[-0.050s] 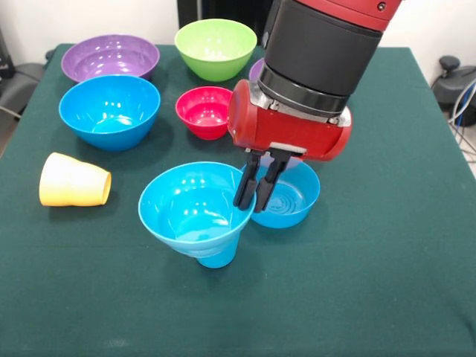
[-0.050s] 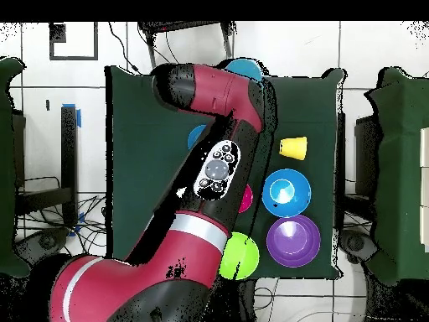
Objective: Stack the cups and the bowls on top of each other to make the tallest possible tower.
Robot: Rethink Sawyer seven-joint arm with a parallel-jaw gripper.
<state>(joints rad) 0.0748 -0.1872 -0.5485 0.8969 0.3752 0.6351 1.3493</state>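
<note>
The black-fingered gripper (image 1: pixel 255 187) pinches the rim of the glossy sky-blue plastic bowl (image 1: pixel 195 202) – jaws closed on its wall – seemingly to seat it in the tapered sky-blue plastic cup (image 1: pixel 216 255), near the middle of the green tabletop (image 1: pixel 372 260). The tower widens upward like a funnel, so it probably tips easily. The pale yellow ridged tumbler (image 1: pixel 74 180) lies on its side toward the left edge – unused. The arm hides a small part of a smaller blue bowl (image 1: pixel 291 199) and nearly all of a purple one behind.
</note>
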